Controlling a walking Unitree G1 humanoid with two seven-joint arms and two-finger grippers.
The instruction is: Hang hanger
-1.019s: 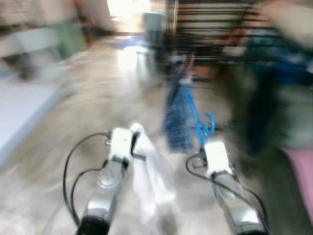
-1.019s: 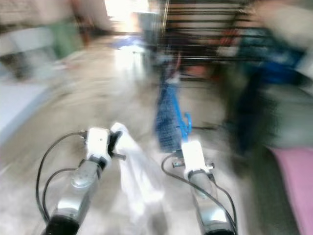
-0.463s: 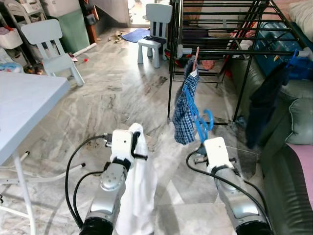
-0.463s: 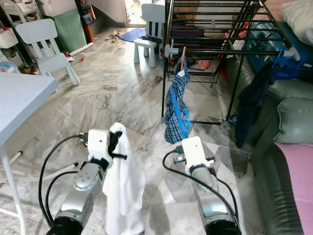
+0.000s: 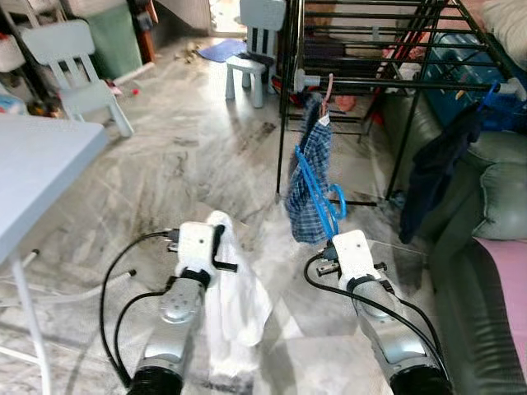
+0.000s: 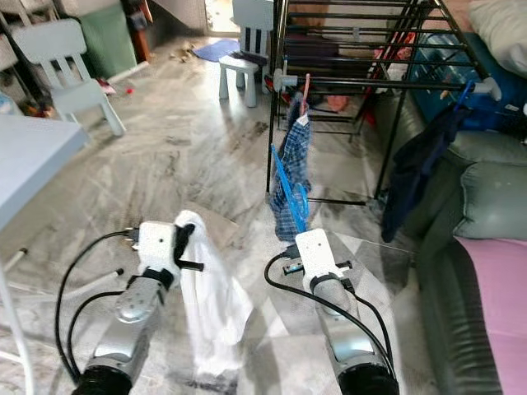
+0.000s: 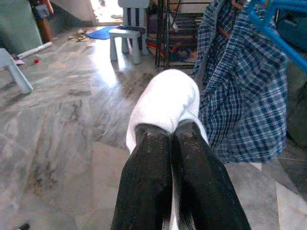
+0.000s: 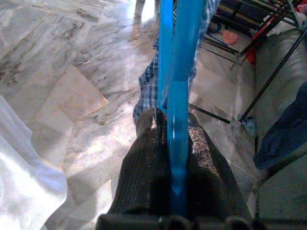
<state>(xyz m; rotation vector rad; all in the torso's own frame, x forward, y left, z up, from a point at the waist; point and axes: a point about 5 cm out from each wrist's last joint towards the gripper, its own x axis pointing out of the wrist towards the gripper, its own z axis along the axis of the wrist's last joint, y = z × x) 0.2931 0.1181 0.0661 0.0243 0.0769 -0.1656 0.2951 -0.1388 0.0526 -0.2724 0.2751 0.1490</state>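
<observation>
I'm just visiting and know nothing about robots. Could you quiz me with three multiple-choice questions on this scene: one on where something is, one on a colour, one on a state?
1. Where does the checked shirt hang?
A. on the drying rack
B. on the small chair
C. on the table

2. What colour is the hanger in the right end effector?
A. red
B. blue
C. white

3. What is the left end effector doing?
A. standing open
B. shut on a white cloth
C. shut on the hanger

Answers: 1 A, the shirt hangs from the rack's rail; 2 B, the bar between the fingers is bright blue; 3 B, its fingers press together on white fabric.
</observation>
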